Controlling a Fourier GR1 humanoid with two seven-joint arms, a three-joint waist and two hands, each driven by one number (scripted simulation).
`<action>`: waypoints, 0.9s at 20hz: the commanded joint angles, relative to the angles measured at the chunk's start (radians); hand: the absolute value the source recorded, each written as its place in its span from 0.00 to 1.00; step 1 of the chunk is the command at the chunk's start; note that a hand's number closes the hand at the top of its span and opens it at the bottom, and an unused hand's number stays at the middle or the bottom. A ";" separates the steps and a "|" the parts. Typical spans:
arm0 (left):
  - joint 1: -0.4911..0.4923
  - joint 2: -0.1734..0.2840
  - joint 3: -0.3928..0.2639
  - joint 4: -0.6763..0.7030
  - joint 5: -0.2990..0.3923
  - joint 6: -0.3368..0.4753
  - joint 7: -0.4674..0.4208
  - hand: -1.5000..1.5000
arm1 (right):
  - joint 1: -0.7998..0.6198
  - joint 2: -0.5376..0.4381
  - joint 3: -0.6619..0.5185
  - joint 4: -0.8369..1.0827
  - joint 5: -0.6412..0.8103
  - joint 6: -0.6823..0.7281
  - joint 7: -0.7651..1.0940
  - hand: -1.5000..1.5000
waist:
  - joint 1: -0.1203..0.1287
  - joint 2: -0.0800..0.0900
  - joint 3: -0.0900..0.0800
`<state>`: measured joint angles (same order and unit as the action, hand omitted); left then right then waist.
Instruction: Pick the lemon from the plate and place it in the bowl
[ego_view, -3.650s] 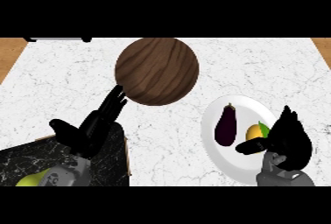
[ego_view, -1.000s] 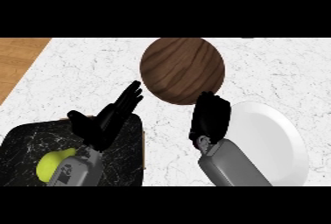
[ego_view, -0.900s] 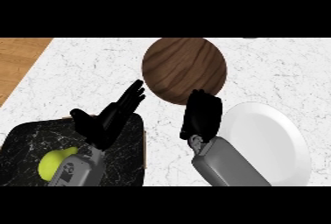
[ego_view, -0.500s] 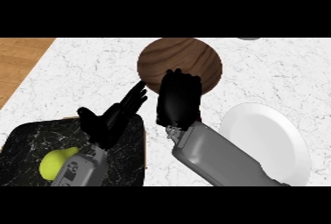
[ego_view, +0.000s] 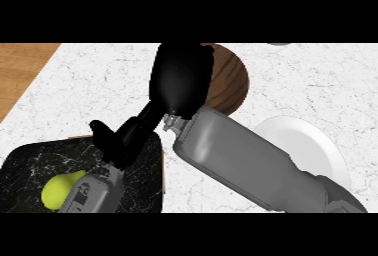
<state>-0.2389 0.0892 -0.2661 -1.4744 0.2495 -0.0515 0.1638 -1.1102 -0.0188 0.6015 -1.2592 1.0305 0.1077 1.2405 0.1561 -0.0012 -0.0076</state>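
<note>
The robot's right hand (ego_view: 179, 77), grasp hidden, hovers above the round brown wooden bowl (ego_view: 230, 80); it should release only once centred.

- Wooden bowl (ego_view: 230, 80): left part and interior hidden behind the right hand (ego_view: 179, 75).
- Right hand: fingers not discernible; any held object hidden.
- White plate (ego_view: 310, 145): lower left covered by the grey right forearm (ego_view: 244, 165).
- Left hand (ego_view: 125, 137): fingertips hidden behind the right hand.
- Yellow-green fruit (ego_view: 59, 189): partly covered by the left forearm (ego_view: 92, 192).
</note>
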 joint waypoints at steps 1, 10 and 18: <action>-0.007 0.015 0.025 0.015 0.006 -0.008 -0.009 0.50 | -0.149 0.018 -0.033 0.079 -0.035 0.025 0.247 1.00 | -0.017 0.004 0.000; 0.010 -0.010 0.011 -0.023 -0.018 0.030 -0.018 0.50 | -0.258 0.018 -0.093 0.294 -0.056 -0.113 0.229 1.00 | -0.034 0.013 0.003; 0.000 0.017 0.058 0.008 -0.003 0.013 -0.025 0.50 | -0.279 0.018 -0.140 0.532 -0.039 -0.255 0.076 1.00 | -0.061 0.027 0.004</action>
<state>-0.2139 0.1060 -0.2216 -1.4817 0.2487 -0.0435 0.1334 -1.3516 -0.0134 0.4846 -0.8517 0.9900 -0.0315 1.1920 0.0994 0.0173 -0.0038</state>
